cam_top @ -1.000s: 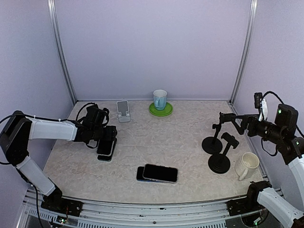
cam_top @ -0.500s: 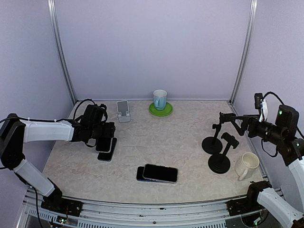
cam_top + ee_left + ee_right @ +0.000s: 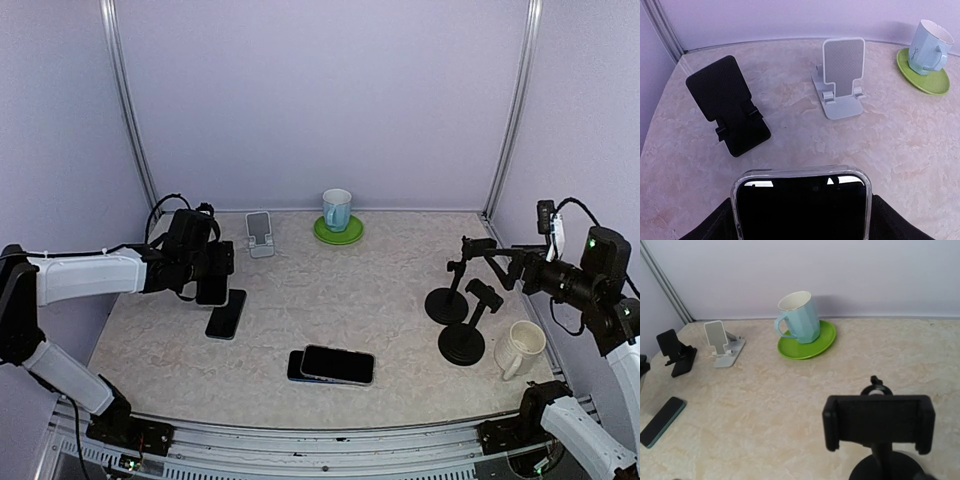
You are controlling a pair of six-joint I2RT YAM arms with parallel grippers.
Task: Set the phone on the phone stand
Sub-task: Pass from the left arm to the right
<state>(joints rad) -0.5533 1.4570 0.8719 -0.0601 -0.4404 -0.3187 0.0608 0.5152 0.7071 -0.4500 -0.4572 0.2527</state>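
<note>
Top external view: the left gripper (image 3: pixel 210 278) is recorded at the left of the table (image 3: pixel 370 290), closed across the width of a dark phone (image 3: pixel 212 292), which appears to be raised clear of the surface. A second phone (image 3: pixel 226 320) is noted lying flat just in front of it, apart from the gripper. Two stacked phones (image 3: pixel 335 365) are seen flat near the front edge. A white folding stand (image 3: pixel 260 233) is observed at the back, with a pale blue cup (image 3: pixel 337 209) on a green saucer (image 3: pixel 338 235) to its right. The right gripper (image 3: pixel 512 262) is held in the air with its jaws fully apart and nothing between them, beside two black clamp stands (image 3: pixel 452 302); a white mug (image 3: pixel 520 348) is placed near them. Left wrist view: the phone (image 3: pixel 801 210), in a clear case with its screen dark, is seen gripped between the two fingers (image 3: pixel 715 231) at the bottom edge. A black folding stand (image 3: pixel 730 107) and the white folding stand (image 3: pixel 842 75) are recorded ahead of it, both unoccupied and well apart from the phone. Right wrist view: the fingers are not shown. The head of one clamp stand (image 3: pixel 879 427) is seen close in front, and the second phone (image 3: pixel 662 421) is confirmed flat on the table at the far left.
</note>
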